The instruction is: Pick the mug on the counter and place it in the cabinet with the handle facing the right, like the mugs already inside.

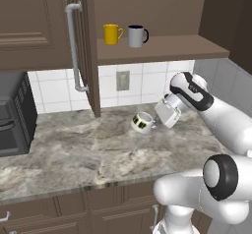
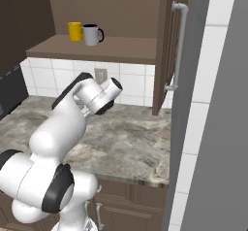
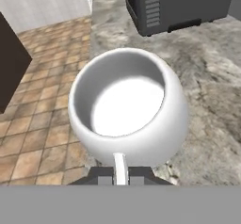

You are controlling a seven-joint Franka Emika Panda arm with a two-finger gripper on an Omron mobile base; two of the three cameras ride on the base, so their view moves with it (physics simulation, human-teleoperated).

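The gripper (image 1: 156,121) was clamped on the handle (image 3: 120,167) of the mug (image 1: 142,122), the white loop pinched between its dark fingertips in the hand view. The mug was tipped on its side with its mouth turned toward the hand, just above the counter (image 1: 74,149); whether it touched the stone could not be told. The counter ran as a grey-brown marbled slab with a thin front edge, above dark brown drawer fronts. To the left of the mug, at the counter's far end, stood a black microwave (image 1: 15,112). Behind the mug rose a wall of white tiles (image 1: 142,80) with a grey outlet plate (image 1: 122,80). Above that hung the cabinet (image 1: 162,48), its panelled door (image 1: 87,46) swung open with a long grey bar handle (image 1: 74,46). On the cabinet shelf stood the yellow mug (image 1: 112,34) and, just beside it, the grey mug (image 1: 137,36), both upright with handles to the right.
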